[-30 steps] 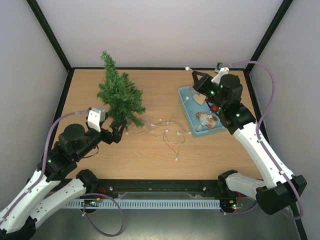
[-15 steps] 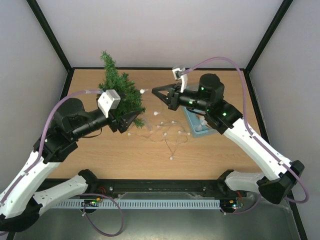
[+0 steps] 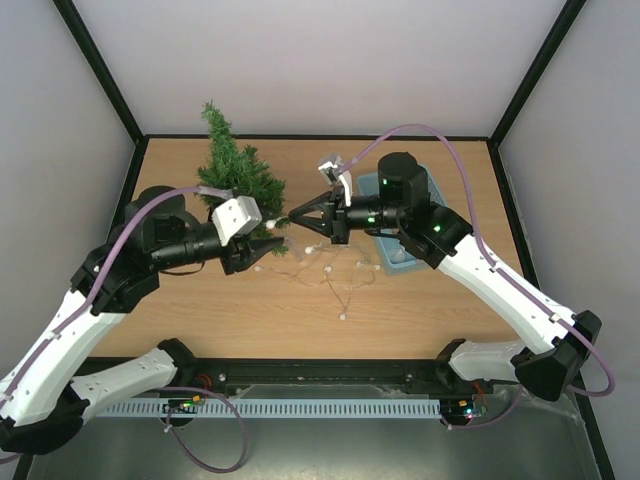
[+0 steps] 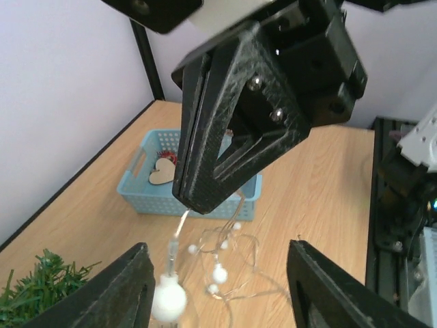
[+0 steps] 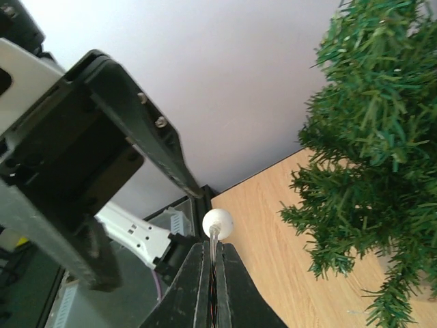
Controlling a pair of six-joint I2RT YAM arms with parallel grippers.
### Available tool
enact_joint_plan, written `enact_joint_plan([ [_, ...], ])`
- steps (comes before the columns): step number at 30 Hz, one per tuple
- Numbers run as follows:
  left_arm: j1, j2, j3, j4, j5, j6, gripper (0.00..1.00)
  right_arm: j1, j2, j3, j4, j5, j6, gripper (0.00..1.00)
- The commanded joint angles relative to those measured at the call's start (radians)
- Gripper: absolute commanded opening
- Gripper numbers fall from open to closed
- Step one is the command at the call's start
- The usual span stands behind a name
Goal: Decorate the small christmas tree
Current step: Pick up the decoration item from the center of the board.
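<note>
Small christmas tree (image 3: 238, 172) stands upright, its pointed top aimed upward

White arms (image 3: 505, 290), black joints (image 3: 400, 180), lilac cables (image 3: 440, 135), black triangular screw-studded tools (image 3: 290, 216).

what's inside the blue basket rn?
Blue basket: a wooden heart with something red behind it, too small to identify. The right gripper, shut on the light string, covers the basket's middle and right, so anything there is hidden.
</note>
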Motion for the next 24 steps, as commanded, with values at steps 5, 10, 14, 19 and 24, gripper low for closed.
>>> enact_joint_plan([
  [5,-0.004,0.049,0.031,-0.068,0.045,0.059,0.45,0.023,-0.045,-0.021,-0.020,-0.103,-0.068,0.02],
  [10,-0.004,0.073,0.038,-0.080,0.057,0.059,0.38,0.026,-0.045,-0.015,-0.046,-0.114,-0.089,0.02],
  [14,-0.004,0.081,0.040,-0.076,0.079,0.051,0.31,0.028,-0.038,-0.015,-0.064,-0.113,-0.099,0.02],
  [19,-0.004,0.080,0.035,-0.070,0.080,0.041,0.24,0.033,-0.037,-0.014,-0.079,-0.105,-0.110,0.02],
  [24,-0.004,0.078,0.029,-0.069,0.092,0.041,0.20,0.036,-0.035,-0.015,-0.082,-0.099,-0.111,0.02],
])
